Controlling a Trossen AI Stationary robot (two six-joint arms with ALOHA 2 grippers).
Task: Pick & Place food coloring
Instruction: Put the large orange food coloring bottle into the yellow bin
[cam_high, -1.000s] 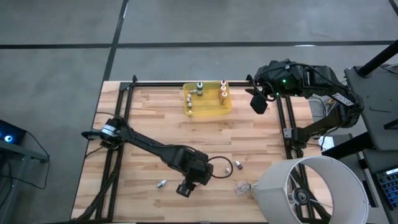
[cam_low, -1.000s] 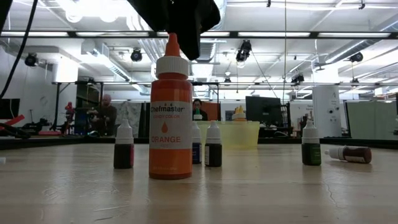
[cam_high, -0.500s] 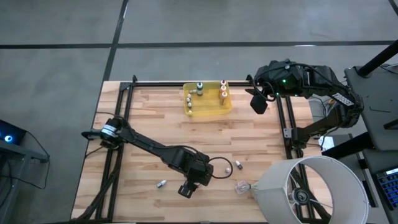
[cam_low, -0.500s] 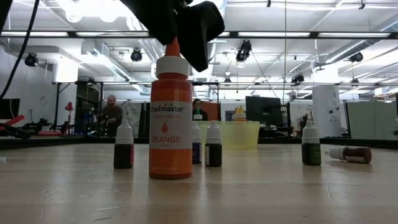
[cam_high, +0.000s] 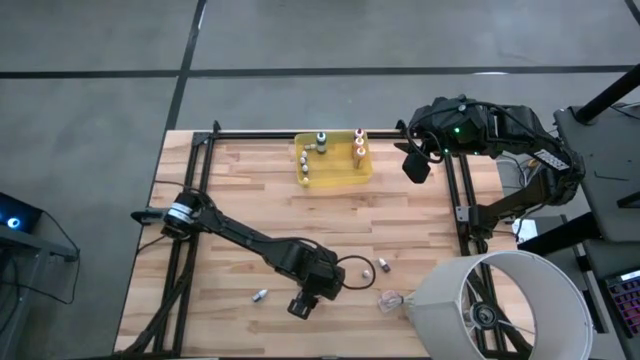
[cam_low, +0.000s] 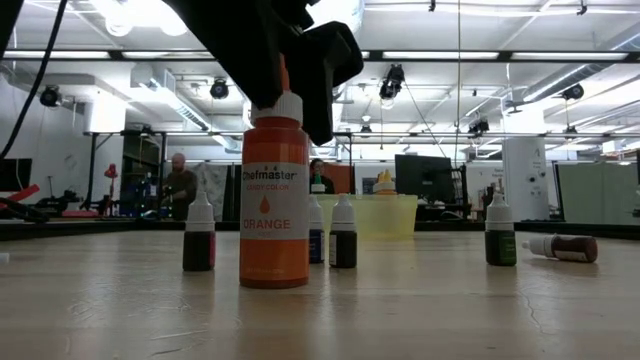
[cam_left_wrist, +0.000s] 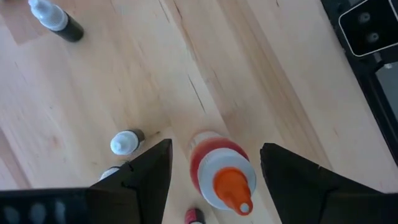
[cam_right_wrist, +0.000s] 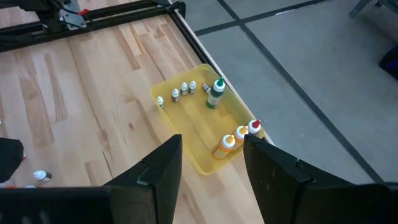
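On the wooden table (cam_high: 240, 190), the left hand (cam_left_wrist: 214, 165) — fingers partly open — straddles the upright orange bottle (cam_left_wrist: 219, 171), gripping nothing.

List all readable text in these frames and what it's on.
"Chefmaster": orange bottle, low view, top of label.
"ORANGE": same bottle's label, under a drop symbol.
Small line beneath "Chefmaster": too blurred to read.
Small dark bottles and the lying brown bottle: nothing legible.
Other views: no readable text.

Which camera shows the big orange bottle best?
The low view: the orange bottle stands up close, label readable. The left wrist view looks down on its cap between the open left gripper fingers. The high view hides it under the arm; the right wrist view misses it.
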